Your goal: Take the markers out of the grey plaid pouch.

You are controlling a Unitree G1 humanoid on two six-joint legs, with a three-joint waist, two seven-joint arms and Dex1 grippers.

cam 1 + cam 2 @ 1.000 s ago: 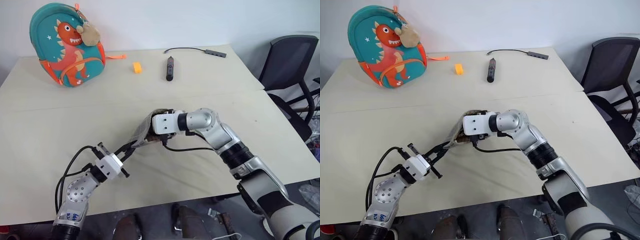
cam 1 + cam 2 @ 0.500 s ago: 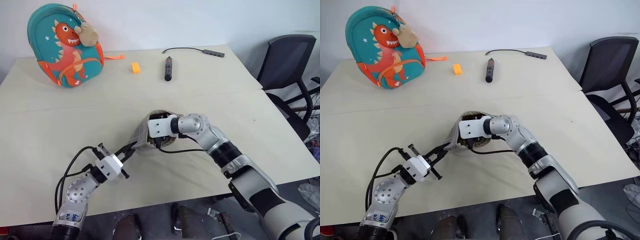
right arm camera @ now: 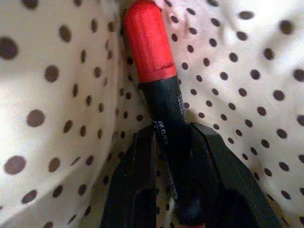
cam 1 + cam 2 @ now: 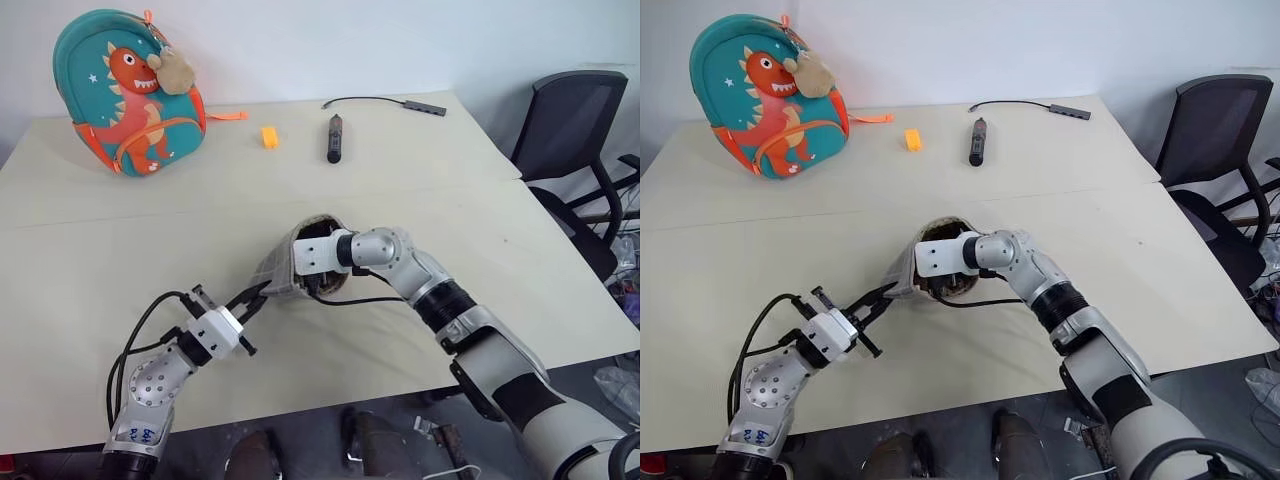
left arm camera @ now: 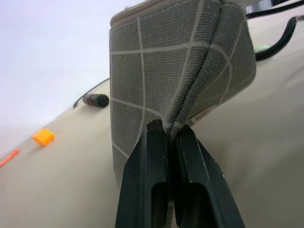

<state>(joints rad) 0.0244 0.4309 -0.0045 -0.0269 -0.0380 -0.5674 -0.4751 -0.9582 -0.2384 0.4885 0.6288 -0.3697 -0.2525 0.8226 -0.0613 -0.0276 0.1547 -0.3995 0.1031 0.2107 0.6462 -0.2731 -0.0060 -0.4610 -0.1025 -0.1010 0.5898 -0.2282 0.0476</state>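
Note:
The grey plaid pouch [image 4: 283, 268] lies mid-table, its mouth bulging open toward my right arm. My left gripper [image 5: 170, 130] is shut on the pouch's seamed end, pinching the fabric [image 5: 180, 61] and holding it up off the table. My right gripper [image 3: 171, 130] is inside the pouch, among the tan dotted lining [image 3: 247, 71]. Its fingers [image 3: 137, 161] are closed on the black barrel of the red marker [image 3: 147, 42], whose red cap points deeper in. In the head views the pouch hides the right fingers. A second marker is not in view.
A teal dinosaur backpack [image 4: 128, 92] stands at the far left of the table. A small orange block [image 4: 269, 136], a thick black stick [image 4: 334, 138] and a cable with a hub [image 4: 400, 101] lie at the far edge. An office chair [image 4: 570, 130] stands on the right.
My right hand has pushed a little further into the pouch's mouth, which now bulges round it. The left gripper has kept its hold in the same place.

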